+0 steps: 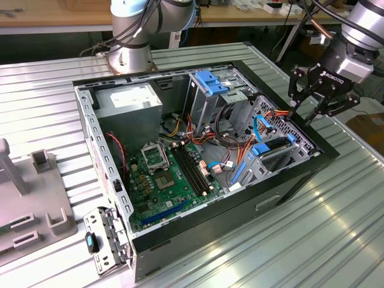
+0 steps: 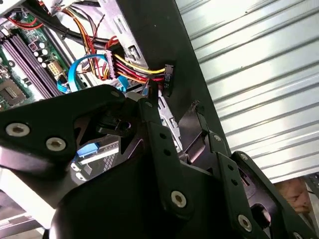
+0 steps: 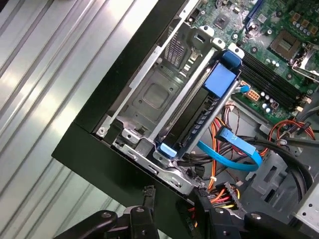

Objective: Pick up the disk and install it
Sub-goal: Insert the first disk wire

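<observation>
1. Nearest you, a bracket (image 1: 105, 240) lies on the surface (image 1: 336, 240) at the case (image 1: 198, 225) corner.
2. Mid-case, the board (image 1: 168, 174) and cables (image 1: 237, 143) crowd the cage (image 1: 285, 163).
3. Your disk (image 1: 271, 148) stands on edge in that cage. It looks installed, but I can't judge if it is fully seated.
4. At the exterior view's right, the gripper (image 1: 312, 108) hovers above the case rim with its jaws spread and empty.

**What the cage and the picture edges conceal**

In the first wrist view the disk (image 3: 199, 122) stands edge-on in its bay, its broad faces hidden by the drive cage (image 3: 149, 94). In the second wrist view the body of the gripper (image 2: 172, 102) covers the bay, and a sliver of blue plastic (image 2: 89, 148) shows past it. In the exterior view the top edge cuts off the arm (image 1: 153, 15), and the exterior view's left edge cuts off the grey fixture (image 1: 36, 204)
</observation>
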Motion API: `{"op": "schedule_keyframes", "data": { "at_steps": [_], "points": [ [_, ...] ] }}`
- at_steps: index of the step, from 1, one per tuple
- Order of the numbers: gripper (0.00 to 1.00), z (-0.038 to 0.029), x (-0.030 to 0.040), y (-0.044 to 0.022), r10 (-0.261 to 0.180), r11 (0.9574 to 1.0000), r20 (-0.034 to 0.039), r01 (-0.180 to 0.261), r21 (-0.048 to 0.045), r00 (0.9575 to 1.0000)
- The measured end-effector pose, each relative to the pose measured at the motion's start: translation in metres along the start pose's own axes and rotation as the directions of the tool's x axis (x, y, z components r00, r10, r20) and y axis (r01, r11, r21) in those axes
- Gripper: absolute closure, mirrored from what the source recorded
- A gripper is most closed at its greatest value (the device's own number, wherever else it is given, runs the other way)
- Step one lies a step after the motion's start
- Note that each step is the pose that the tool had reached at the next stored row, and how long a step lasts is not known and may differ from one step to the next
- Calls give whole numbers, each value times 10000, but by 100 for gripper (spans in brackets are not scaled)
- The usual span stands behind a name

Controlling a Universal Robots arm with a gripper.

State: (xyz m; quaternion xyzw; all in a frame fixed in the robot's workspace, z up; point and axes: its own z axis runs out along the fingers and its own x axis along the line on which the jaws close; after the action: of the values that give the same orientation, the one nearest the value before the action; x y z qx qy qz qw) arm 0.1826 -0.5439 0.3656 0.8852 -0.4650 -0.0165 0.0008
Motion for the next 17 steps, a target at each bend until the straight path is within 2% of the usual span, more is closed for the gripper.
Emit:
{"op": "schedule_keyframes", "data": {
  "at_steps": [3, 4, 5, 6, 7, 11, 13, 17],
  "points": [
    [57, -1, 0, 0, -2, 10000, -1, 2, -1, 10000],
    [64, 0, 0, 0, -8, 10000, -1, 8, -1, 10000],
    [64, 0, 0, 0, -186, 9998, -3, 186, -6, 9998],
    [64, 0, 0, 0, -556, 9985, -9, 556, -16, 9985],
    [64, -1, 0, 0, -988, 9951, -16, 988, -29, 9951],
    [64, -1, -1, -1, -1072, 9942, -3, 1072, -21, 9942],
    [64, 0, -1, -1, -1614, 9869, -7, 1614, -34, 9869],
    [64, -1, -1, -1, -1637, 9865, -8, 1637, -35, 9865]
  ]
}}
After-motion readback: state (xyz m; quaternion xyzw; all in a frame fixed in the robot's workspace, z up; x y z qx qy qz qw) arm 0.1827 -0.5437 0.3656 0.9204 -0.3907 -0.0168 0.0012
